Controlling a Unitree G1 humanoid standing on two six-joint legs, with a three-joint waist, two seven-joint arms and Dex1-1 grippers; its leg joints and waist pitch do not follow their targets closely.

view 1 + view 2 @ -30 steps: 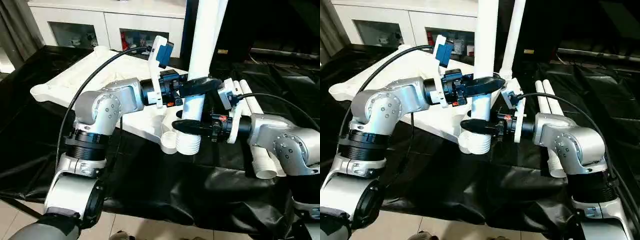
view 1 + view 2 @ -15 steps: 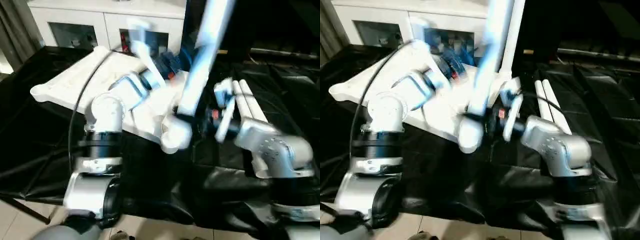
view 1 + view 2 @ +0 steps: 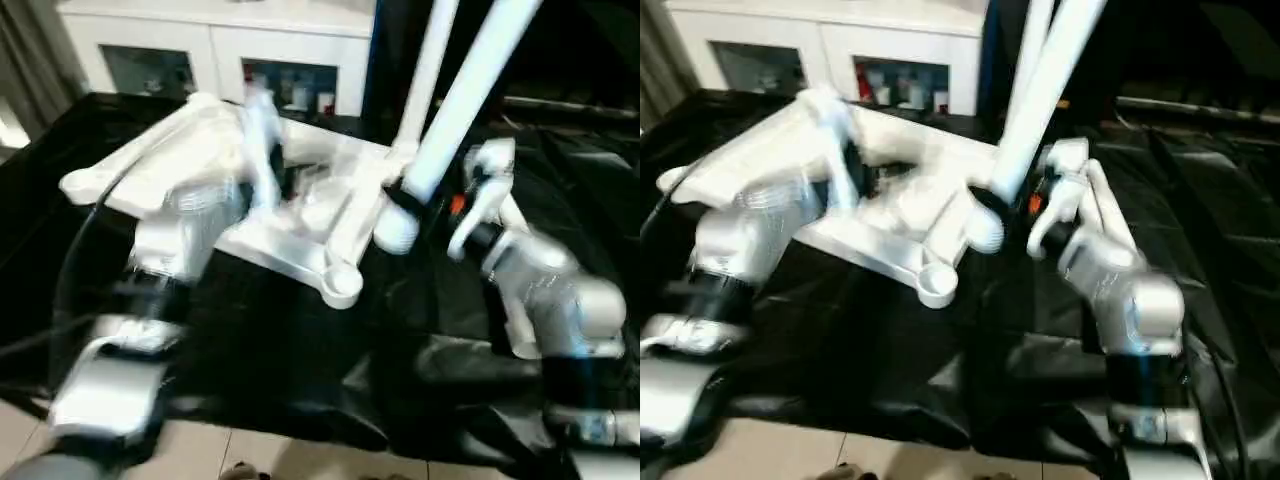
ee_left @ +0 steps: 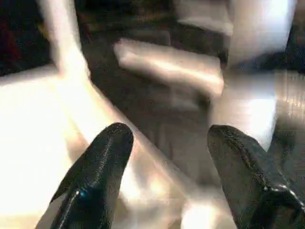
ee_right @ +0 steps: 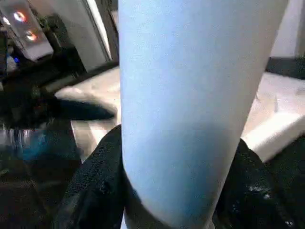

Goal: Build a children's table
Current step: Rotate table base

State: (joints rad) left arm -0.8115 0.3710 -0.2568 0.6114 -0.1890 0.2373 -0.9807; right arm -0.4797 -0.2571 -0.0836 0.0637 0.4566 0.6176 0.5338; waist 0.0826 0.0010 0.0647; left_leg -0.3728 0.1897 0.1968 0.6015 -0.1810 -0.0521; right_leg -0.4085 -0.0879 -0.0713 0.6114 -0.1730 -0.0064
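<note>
White plastic tabletop lying ribbed side up on the black-draped counter, empty corner socket nearest the camera. Left gripper hovering over the top, fingers spread apart and gripping nothing. Further right, a white tapered leg tilted above the counter, clamped near its lower end between the right gripper fingers. Behind it, another leg standing upright from the tabletop.

White tabletop lies underside up, ribbed, near corner socket empty. One leg tilted, lower end lifted beside that socket; another leg stands upright behind.
</note>
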